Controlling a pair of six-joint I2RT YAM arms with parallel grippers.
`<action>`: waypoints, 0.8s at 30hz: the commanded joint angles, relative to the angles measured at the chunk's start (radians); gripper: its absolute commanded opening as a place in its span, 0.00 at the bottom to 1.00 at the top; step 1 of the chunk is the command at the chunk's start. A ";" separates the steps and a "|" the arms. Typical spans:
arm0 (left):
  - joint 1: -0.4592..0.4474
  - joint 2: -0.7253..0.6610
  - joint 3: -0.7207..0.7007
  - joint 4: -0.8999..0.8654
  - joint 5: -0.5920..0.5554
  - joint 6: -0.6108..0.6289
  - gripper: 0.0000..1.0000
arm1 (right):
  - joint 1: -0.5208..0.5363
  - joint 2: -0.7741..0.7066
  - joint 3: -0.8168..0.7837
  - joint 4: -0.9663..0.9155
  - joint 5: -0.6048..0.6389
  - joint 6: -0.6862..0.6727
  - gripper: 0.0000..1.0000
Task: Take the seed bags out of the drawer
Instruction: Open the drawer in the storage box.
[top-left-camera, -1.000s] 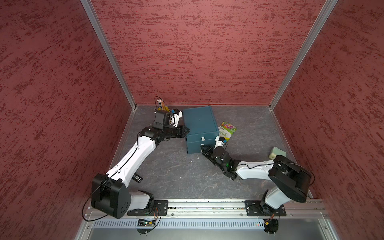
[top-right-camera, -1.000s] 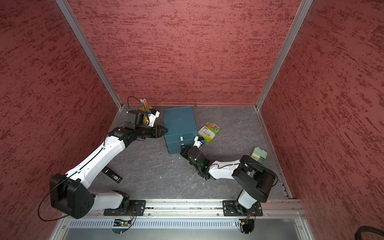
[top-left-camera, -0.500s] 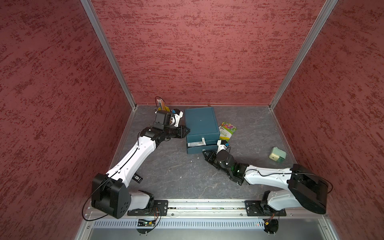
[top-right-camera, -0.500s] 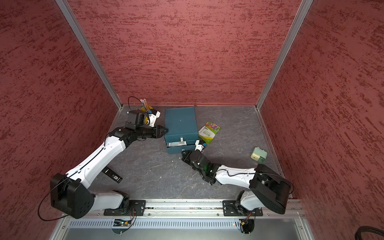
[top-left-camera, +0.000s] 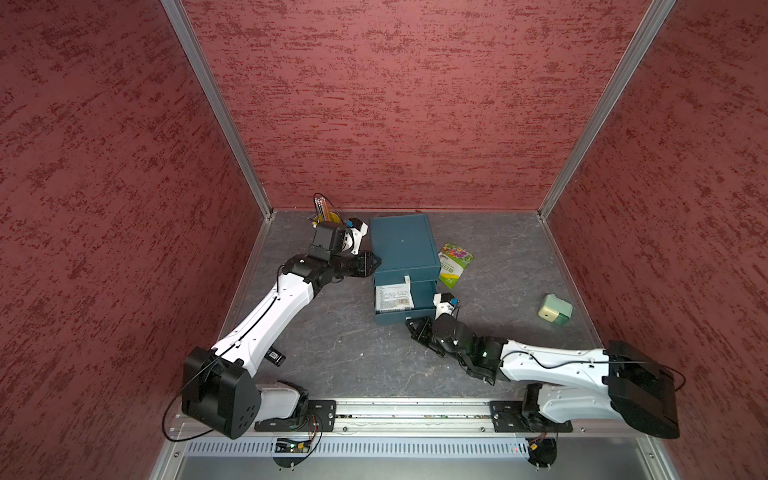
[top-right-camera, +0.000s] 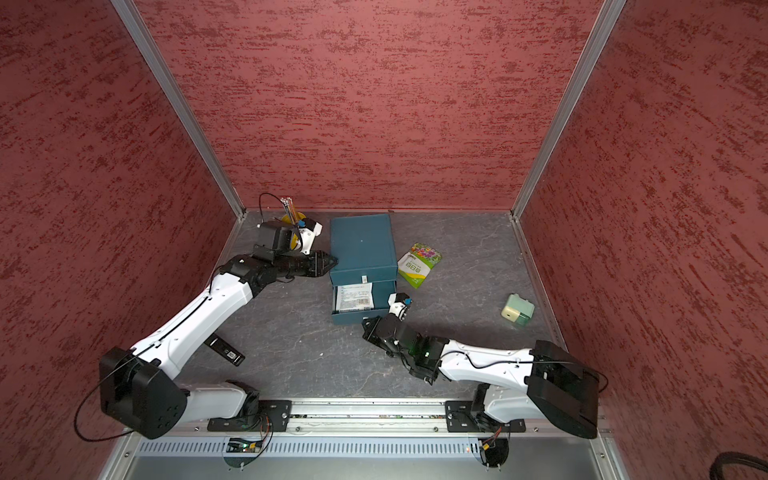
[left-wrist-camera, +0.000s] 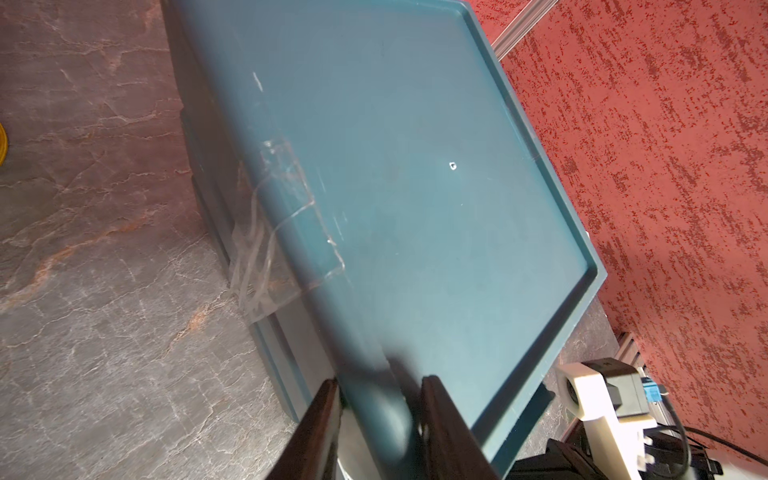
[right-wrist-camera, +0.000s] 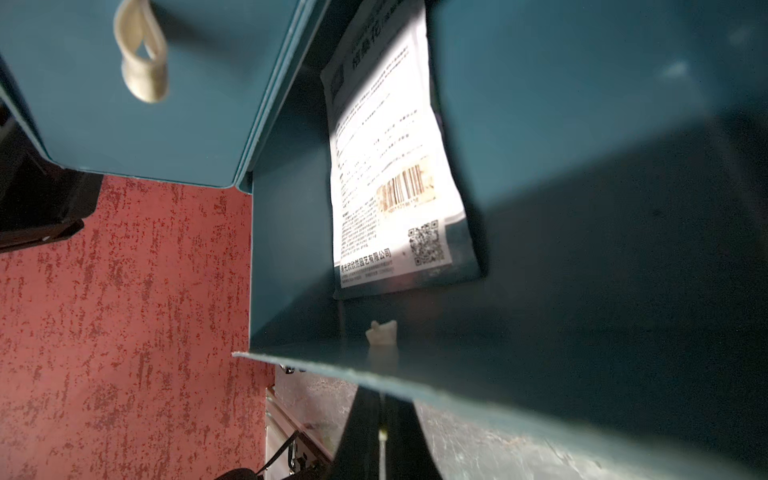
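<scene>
A teal drawer box (top-left-camera: 405, 245) (top-right-camera: 361, 245) stands at the back middle of the table. Its lower drawer (top-left-camera: 390, 318) (top-right-camera: 353, 318) is pulled out toward the front. A white seed bag with black text (top-left-camera: 392, 297) (top-right-camera: 353, 299) (right-wrist-camera: 386, 166) lies flat inside it. A green-white seed bag (top-left-camera: 454, 266) (top-right-camera: 419, 266) lies on the table to the right of the box. My left gripper (top-left-camera: 376, 262) (top-right-camera: 334, 262) (left-wrist-camera: 380, 384) is shut on the box's left rim. My right gripper (top-left-camera: 411, 326) (top-right-camera: 365, 326) (right-wrist-camera: 382, 399) is shut on the drawer's pull tab at its front wall.
A pale green block (top-left-camera: 555, 308) (top-right-camera: 517, 311) sits at the right. A yellow pencil cup (top-left-camera: 324, 212) (top-right-camera: 291, 212) stands in the back left corner behind my left wrist. A small black item (top-left-camera: 274, 356) (top-right-camera: 224, 351) lies under the left arm. Red walls close three sides.
My right gripper has drawn back toward the front, and the lower drawer has slid out with it, uncovering the white seed bag. The left arm has stayed on the box.
</scene>
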 joint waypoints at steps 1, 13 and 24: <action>-0.045 0.041 -0.065 -0.168 0.008 0.022 0.34 | 0.010 -0.043 -0.008 -0.066 0.041 0.011 0.00; -0.069 0.046 -0.070 -0.171 -0.018 0.013 0.34 | 0.020 -0.054 -0.021 -0.097 0.027 0.030 0.00; -0.069 0.071 -0.055 -0.163 -0.026 0.014 0.34 | 0.055 -0.094 -0.002 -0.199 0.040 0.060 0.00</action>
